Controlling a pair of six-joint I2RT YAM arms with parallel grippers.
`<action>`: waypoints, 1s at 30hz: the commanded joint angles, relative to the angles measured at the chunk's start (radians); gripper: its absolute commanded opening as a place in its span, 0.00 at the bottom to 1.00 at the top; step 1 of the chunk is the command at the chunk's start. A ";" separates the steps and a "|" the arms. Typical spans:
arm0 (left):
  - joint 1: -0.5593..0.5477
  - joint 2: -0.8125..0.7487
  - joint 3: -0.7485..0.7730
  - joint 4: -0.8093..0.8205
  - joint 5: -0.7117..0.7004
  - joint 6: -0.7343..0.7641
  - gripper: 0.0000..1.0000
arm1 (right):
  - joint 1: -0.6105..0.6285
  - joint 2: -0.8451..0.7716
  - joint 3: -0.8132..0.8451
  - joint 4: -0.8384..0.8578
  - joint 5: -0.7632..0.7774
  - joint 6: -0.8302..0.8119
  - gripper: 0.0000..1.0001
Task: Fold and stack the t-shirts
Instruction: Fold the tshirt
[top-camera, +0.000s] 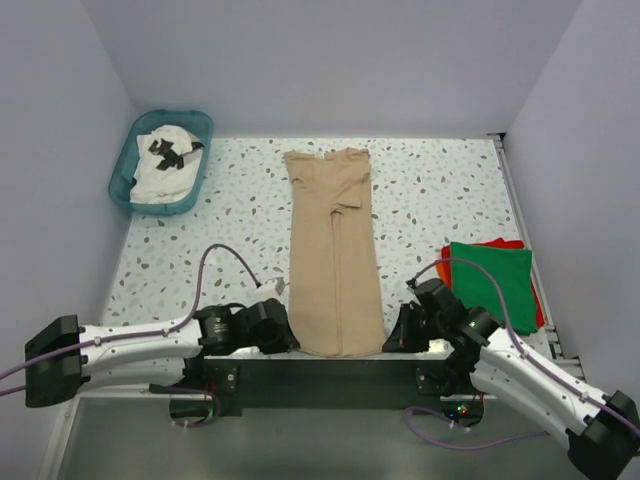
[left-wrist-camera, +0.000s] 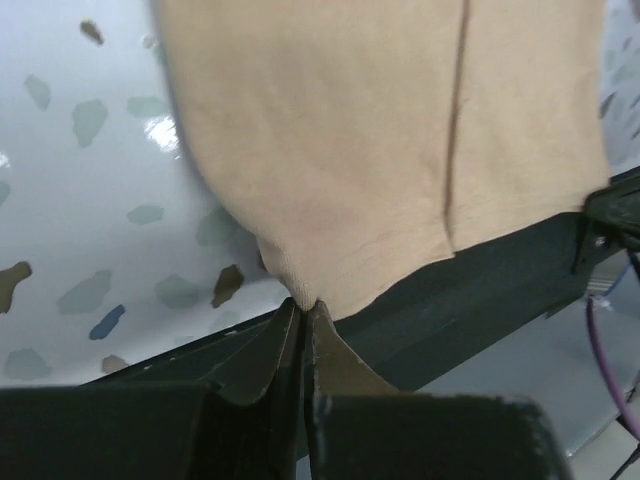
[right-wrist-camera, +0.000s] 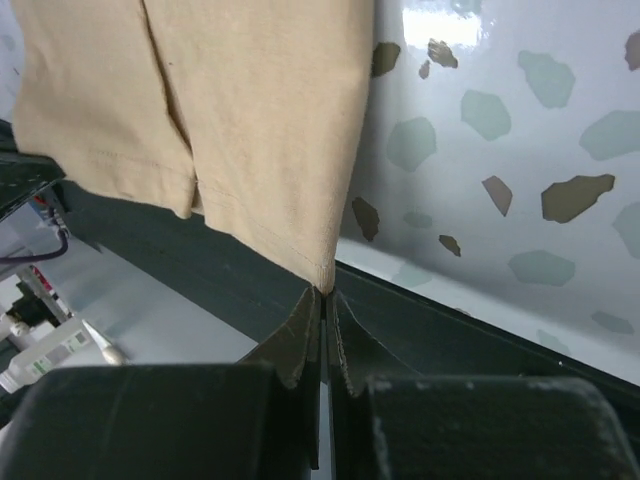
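The tan t-shirt (top-camera: 335, 250) lies at the middle of the speckled table (top-camera: 440, 190) as a narrow strip, sides folded in, with its long axis running from 12 o'clock at the collar to 6 o'clock at the hem, and the hem just reaches the dark rail (top-camera: 330, 375) along the near edge. The left gripper (top-camera: 288, 338) sits at the strip's 7 o'clock corner and the right gripper (top-camera: 390, 340) at its 5 o'clock corner, so each arm is on its own side of the cloth and the whole length of the shirt stretches away from both towards 12 o'clock. Both wrist views show the jaws pressed together with a pinch of tan hem caught at the tips: the left fingers (left-wrist-camera: 265, 360) clamp the corner where the cloth bunches to a point, and the right fingers (right-wrist-camera: 300, 340) clamp the stitched corner on the other side. The likely next step is to carry the hem towards the collar, which calls for both corners travelling level along that axis. A green t-shirt (top-camera: 495, 280) rests folded on a red-orange t-shirt (top-camera: 510, 243) at 4 o'clock, and a white t-shirt (top-camera: 165, 165) with black print sits crumpled in the teal basket (top-camera: 125, 165) at 10 o'clock
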 joint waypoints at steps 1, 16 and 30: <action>0.026 0.015 0.084 -0.001 -0.073 0.037 0.00 | 0.005 0.119 0.122 0.047 0.051 -0.053 0.00; 0.485 0.406 0.438 0.209 0.008 0.337 0.00 | -0.060 0.699 0.625 0.304 0.364 -0.193 0.00; 0.680 0.790 0.776 0.240 0.063 0.399 0.00 | -0.299 1.056 0.892 0.453 0.225 -0.240 0.00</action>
